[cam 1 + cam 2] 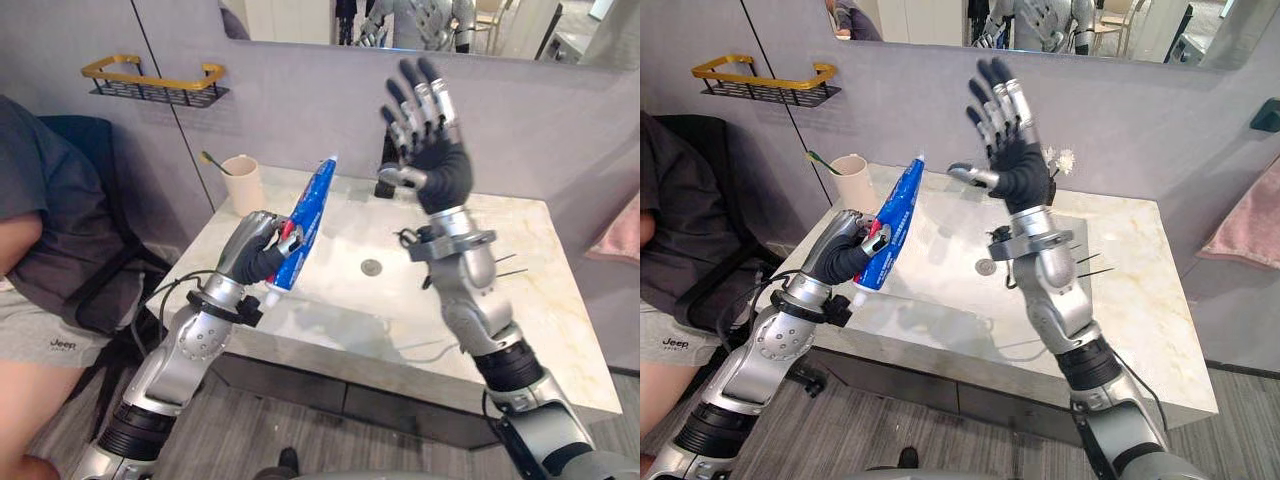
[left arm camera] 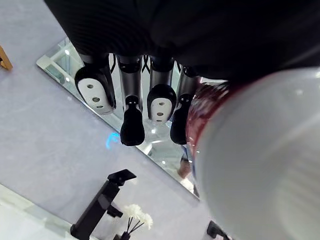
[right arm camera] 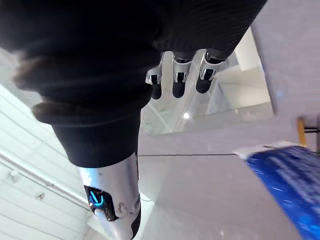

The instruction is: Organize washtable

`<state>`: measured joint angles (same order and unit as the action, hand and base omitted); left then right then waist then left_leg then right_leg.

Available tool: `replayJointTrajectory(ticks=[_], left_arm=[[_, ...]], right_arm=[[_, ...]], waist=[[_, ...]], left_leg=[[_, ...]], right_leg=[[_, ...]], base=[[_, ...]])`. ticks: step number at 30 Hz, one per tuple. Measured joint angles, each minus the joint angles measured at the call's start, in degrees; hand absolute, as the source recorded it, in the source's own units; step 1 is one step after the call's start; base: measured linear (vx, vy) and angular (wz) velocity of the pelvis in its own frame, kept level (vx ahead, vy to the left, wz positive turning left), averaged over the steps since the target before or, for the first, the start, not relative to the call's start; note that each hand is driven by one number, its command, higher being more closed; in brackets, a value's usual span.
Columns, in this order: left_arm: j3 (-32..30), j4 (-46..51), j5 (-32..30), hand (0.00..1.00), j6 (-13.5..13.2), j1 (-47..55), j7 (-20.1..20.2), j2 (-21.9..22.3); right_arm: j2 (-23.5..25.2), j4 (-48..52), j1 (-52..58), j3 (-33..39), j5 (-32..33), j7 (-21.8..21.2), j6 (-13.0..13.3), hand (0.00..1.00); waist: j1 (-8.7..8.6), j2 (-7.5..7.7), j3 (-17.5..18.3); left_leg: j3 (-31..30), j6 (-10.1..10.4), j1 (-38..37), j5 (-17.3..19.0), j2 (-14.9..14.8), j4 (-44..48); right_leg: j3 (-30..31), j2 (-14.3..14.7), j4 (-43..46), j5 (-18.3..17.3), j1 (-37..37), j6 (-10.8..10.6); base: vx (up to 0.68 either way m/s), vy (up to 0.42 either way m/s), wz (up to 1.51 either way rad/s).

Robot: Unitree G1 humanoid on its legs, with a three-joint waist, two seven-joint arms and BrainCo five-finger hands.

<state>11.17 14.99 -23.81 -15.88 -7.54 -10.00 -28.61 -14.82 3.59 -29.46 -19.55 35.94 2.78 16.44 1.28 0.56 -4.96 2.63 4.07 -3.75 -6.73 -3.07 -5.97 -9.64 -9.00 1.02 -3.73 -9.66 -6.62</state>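
Toothpaste tube [image 1: 309,222] is gripped in the left hand [image 1: 252,250] above the worktop's [image 1: 545,300] left front edge. It is cap down, its long axis slanting up and to the right, away from the cup [image 1: 243,185] at the back-left corner. The right hand [image 1: 440,165] is raised, spread and empty, farther from the cup.

Both silver-grey arms up: L robot hand [image 1: 256,250] gripping, R robot hand [image 1: 438,165] open.
L arm comes in from lower left, elbow bent, forearm angled up and fwd. Its fingers [image 1: 268,224] and thumb are curled round a blue-and-white plastic tube [image 1: 310,215], held tilted w/ the cap end low. R arm rises from lower right w/ the forearm nearly vertical and the wrist straight. Its dark-tipped fingers [image 1: 418,95] are straight, spread, pointing up. Thumb sticks out sideways toward the L side; holds nothing.
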Motion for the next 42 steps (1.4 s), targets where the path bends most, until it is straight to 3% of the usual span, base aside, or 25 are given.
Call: replayJointTrajectory(ticks=[6,17,26,35,36,42], left_arm=[[1.58,3.77,-2.32,1.00,-0.18,0.00,-4.00,3.04],[6.67,2.26,-3.71,1.00,1.38,0.06,-4.94,5.46],[11.31,-0.44,-1.84,1.00,1.58,0.05,-4.16,5.30],[14.73,-4.07,-1.65,1.00,0.94,0.14,-1.19,3.43],[14.71,-4.10,-1.64,1.00,0.80,0.15,-1.22,3.06],[14.68,-4.32,-1.65,1.00,-0.28,0.14,-1.21,1.39]], right_arm=[[2.79,-5.10,0.62,-3.07,0.62,0.04,-1.44,0.00],[5.01,-9.27,2.05,-4.36,6.18,-0.23,-1.50,0.00],[5.02,-10.69,2.03,-6.48,11.16,-0.63,-1.46,0.00],[3.78,-11.21,-0.66,-11.29,22.38,-6.92,-3.34,0.00],[3.40,-11.22,-1.05,-12.01,23.25,-6.96,-3.40,1.00],[1.87,-11.21,-2.19,-13.80,24.28,-8.00,-4.51,1.00]], waist=[[0.09,-0.52,-0.40],[0.69,-0.43,-0.41],[0.96,-0.38,-0.43],[1.07,0.13,-0.73],[1.08,0.26,-0.81],[1.09,0.37,-0.82]], left_leg=[[-0.89,0.26,0.66,-0.57,0.00,0.00],[-0.94,-0.16,1.60,-1.34,-0.01,0.22],[-0.91,-0.20,1.56,-1.51,-0.05,0.01],[-0.53,-0.19,1.57,-1.51,-0.26,0.01],[-0.50,-0.19,1.58,-1.51,-0.29,0.02],[-0.01,-0.11,2.11,-1.57,-0.57,0.01]], right_leg=[[-1.22,0.06,-0.13,-0.38,0.13,0.73],[-1.00,0.18,-0.62,0.65,0.95,0.36],[-0.91,0.16,-0.71,0.63,1.02,0.60],[-0.49,0.38,-1.30,1.11,1.02,0.58],[-0.46,0.40,-1.30,1.15,1.03,0.56],[0.16,0.62,-1.27,1.41,1.89,0.59]], base=[[-0.05,-0.004,0.09],[0.00,-0.005,-0.01],[-0.03,-0.007,0.00],[0.00,-0.003,-0.01],[0.00,0.000,0.00],[0.00,-0.002,-0.04]])
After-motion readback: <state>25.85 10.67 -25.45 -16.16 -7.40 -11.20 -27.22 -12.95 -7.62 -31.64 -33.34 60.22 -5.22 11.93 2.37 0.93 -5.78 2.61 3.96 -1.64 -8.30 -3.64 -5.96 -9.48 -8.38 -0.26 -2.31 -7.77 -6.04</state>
